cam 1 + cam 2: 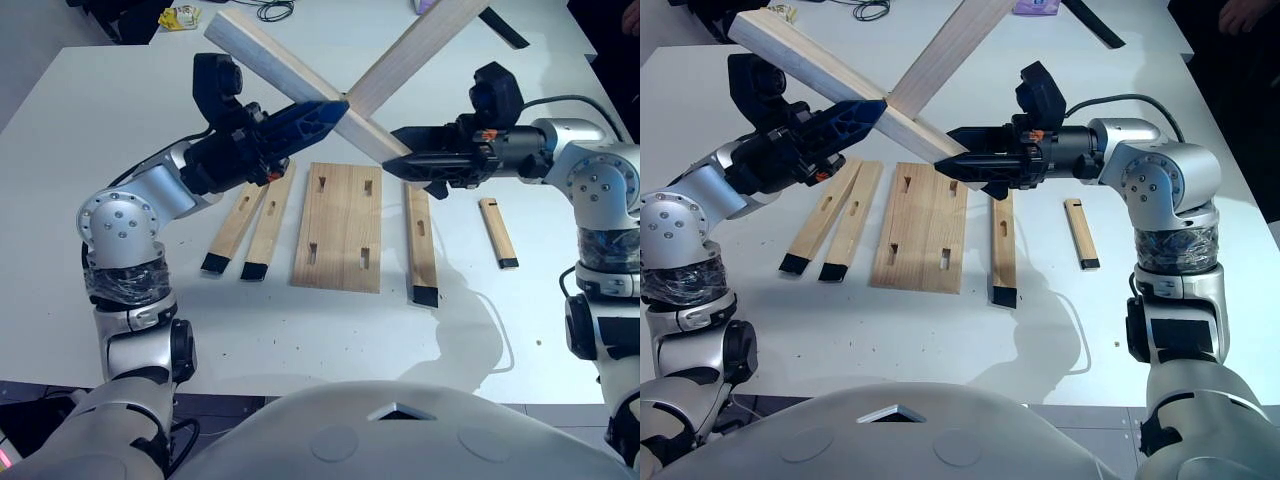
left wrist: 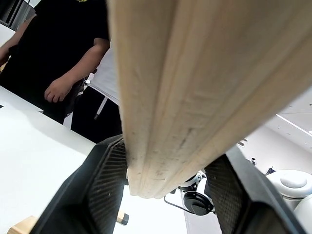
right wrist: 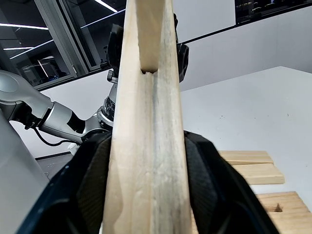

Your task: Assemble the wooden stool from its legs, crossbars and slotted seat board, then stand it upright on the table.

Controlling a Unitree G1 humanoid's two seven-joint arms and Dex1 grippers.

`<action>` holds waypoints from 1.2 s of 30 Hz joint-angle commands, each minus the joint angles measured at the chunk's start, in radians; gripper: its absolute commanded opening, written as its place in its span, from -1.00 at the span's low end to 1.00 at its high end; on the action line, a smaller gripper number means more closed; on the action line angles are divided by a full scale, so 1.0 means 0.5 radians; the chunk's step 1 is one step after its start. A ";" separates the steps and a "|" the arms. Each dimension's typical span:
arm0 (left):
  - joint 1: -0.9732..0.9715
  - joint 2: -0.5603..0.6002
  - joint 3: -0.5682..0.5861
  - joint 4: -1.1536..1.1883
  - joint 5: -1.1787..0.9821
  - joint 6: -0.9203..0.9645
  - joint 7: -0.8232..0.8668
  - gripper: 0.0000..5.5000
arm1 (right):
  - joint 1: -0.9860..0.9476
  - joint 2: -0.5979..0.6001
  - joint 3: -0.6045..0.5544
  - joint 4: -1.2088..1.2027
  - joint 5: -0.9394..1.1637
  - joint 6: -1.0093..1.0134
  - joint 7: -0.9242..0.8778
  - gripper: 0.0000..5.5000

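Two long wooden bars meet in a T above the table. My left gripper (image 1: 335, 110) is shut on the middle of the bar (image 1: 420, 40) that rises to the far left; in the left wrist view that bar (image 2: 195, 73) sits between the dark fingers (image 2: 105, 180). My right gripper (image 1: 400, 152) is shut on the lower end of the same bar (image 1: 260, 50). A notch shows in this bar (image 3: 148, 122) in the right wrist view. The slotted seat board (image 1: 337, 225) lies flat below the joint.
Two black-tipped legs (image 1: 235, 225) (image 1: 268, 220) lie left of the seat board, a longer one (image 1: 420, 240) to its right, and a short piece (image 1: 497, 232) further right. A person stands beyond the table's far edge (image 2: 63, 73).
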 commanded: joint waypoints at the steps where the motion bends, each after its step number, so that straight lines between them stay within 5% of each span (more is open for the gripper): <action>1: -0.023 -0.018 0.053 -0.013 -0.044 -0.055 0.015 -0.16 | 0.054 -0.017 0.007 -0.052 -0.004 0.003 0.012 -0.25; 17: -0.038 0.001 0.059 -0.039 -0.047 -0.016 0.054 -0.17 | 0.091 -0.053 0.022 -0.041 -0.033 -0.017 0.018 -0.25; 24: -0.064 0.023 0.060 0.039 0.023 -0.047 0.011 0.27 | 0.100 -0.056 0.019 -0.043 -0.052 -0.020 0.024 -0.25; 36: 0.029 0.050 0.008 -0.034 0.055 -0.030 -0.048 0.28 | 0.085 -0.047 0.006 -0.028 -0.049 -0.015 0.025 -0.25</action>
